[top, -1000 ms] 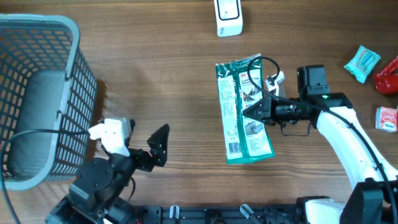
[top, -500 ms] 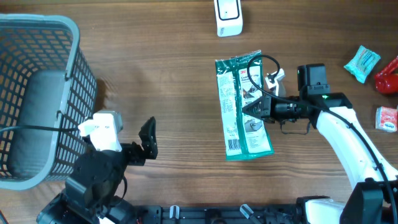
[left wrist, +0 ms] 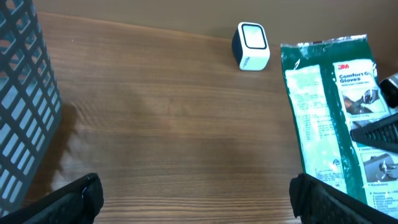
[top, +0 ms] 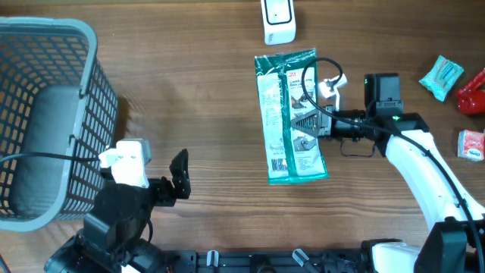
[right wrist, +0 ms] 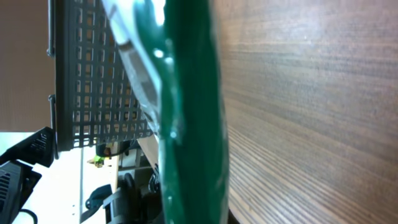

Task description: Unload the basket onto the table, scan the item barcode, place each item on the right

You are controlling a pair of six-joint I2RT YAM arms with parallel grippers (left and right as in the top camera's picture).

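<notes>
My R claw (top: 299, 123) is pinched shut on the green glove packet (top: 271, 114), gripping it from its right long edge at about mid-length. The packet is held up centre-right over the surface (top: 204, 83), long axis running away from me, printed face up. It's lifted, not lying flat. Its far end is near the white scanner (top: 278, 20), w/ a gap between them. In the R wrist view the packet (right wrist: 189, 112) shows edge-on, very close to the lens. My L claw (top: 179, 171) hangs wide open w/ nothing in it, near the front edge, close to the grey basket (top: 95, 91) and well apart from the packet. In the L wrist view the scanner (left wrist: 251, 45) is far side, w/ the packet (left wrist: 317, 112) to its right. Far right of the surface: a teal pouch (top: 441, 76) and a red thing (top: 473, 92).
</notes>
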